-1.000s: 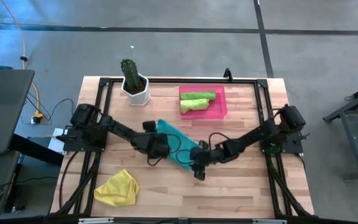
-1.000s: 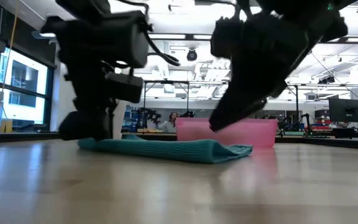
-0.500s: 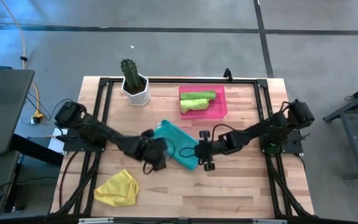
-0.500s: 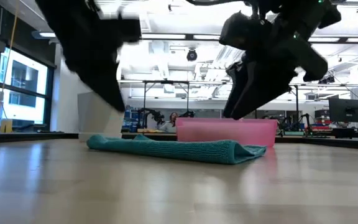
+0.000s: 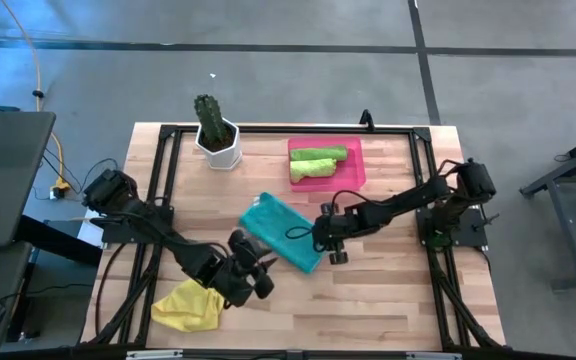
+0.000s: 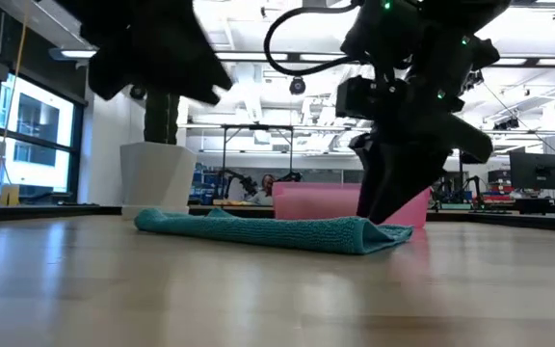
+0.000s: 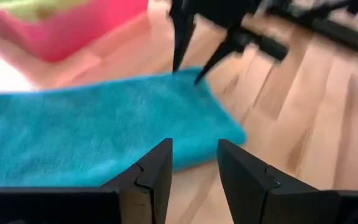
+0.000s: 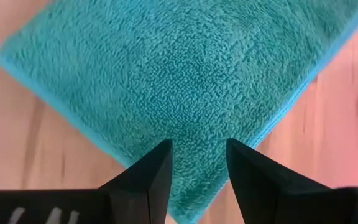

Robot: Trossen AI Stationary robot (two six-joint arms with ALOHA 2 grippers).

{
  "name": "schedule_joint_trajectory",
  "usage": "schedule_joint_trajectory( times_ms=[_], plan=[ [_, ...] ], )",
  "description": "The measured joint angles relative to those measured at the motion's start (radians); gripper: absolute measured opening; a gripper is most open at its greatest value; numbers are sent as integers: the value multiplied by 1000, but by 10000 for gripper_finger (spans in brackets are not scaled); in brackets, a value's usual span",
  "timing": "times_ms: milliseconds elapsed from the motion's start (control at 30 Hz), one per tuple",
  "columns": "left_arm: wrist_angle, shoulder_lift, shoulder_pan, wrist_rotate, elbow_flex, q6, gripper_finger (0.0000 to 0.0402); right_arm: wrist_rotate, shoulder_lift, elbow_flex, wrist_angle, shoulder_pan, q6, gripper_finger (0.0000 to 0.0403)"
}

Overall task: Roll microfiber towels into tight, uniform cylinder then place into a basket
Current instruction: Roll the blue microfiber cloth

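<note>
The wooden surface [image 5: 388, 290] carries everything. The pink basket [image 5: 351, 176] sits near its far edge, right of centre, with two lime green towels [image 5: 316, 163] rolled inside it. The teal towel [image 5: 282, 231] lies flat and unrolled in the middle of the surface. The yellow towel [image 5: 190, 304] lies crumpled near the front left corner. A white cactus pot [image 5: 219, 146] stands at the far edge, left of the basket.

The right gripper [image 5: 329, 240] hangs just above the teal towel's right edge, its fingers [image 8: 146, 180] apart and holding nothing. The left gripper [image 5: 258, 277] is near the front edge, between the yellow towel and the teal towel's near corner, fingers [image 7: 156, 171] apart and empty, pointed toward the teal towel.
</note>
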Motion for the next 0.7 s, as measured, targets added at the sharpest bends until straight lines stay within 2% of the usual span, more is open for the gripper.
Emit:
schedule_joint_trajectory(
  times_ms=[233, 400, 567, 700],
  plan=[
    [118, 0, 7, -19, 1, 60, 117, 1, 7, 0, 8, 31, 184, 144],
    [267, 0, 5, 15, 1, 172, 117, 6, 35, 0, 27, 59, 245, 144],
    [399, 0, -7, 49, 1, 321, 117, 8, 83, 1, 108, 77, 394, 144],
    [496, 0, -19, 55, 1, 409, 117, 30, 111, 3, 182, 101, 449, 144]
  ],
)
